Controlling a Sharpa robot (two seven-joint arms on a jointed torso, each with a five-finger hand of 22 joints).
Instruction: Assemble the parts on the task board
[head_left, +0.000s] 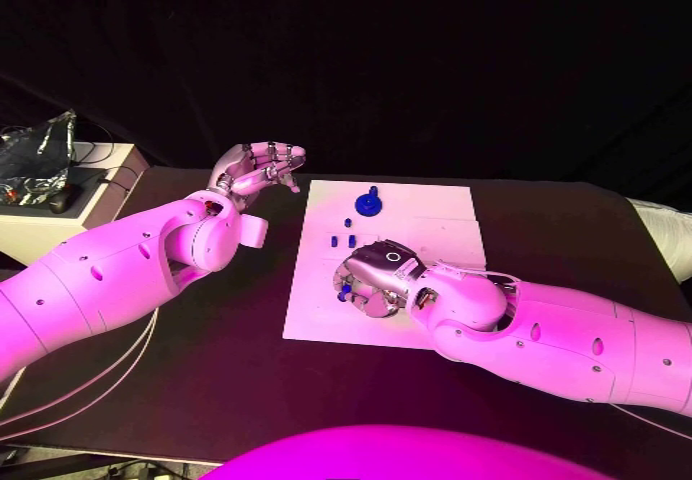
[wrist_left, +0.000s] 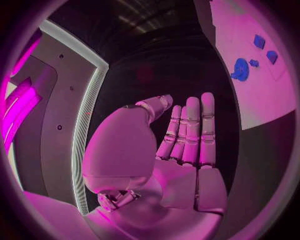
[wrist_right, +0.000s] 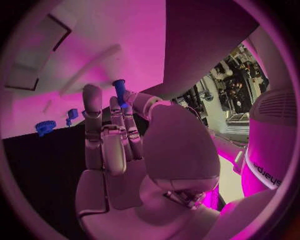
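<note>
Right hand (head_left: 378, 275) low over the board (head_left: 433, 215), pinching a small blue peg (wrist_right: 119, 90) between thumb and fingers (peg upright at the fingertips). Left hand (head_left: 260, 166) off the board's left edge, fingers partly curled, holding nothing. Blue gear (head_left: 369, 205) near the board's far edge.

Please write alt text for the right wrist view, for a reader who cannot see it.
The right hand pinches a small blue peg at its fingertips above the white board. A blue gear and another small blue piece stand near the board's edge.

magenta light, dark surroundings, fisheye-bent edges
</note>
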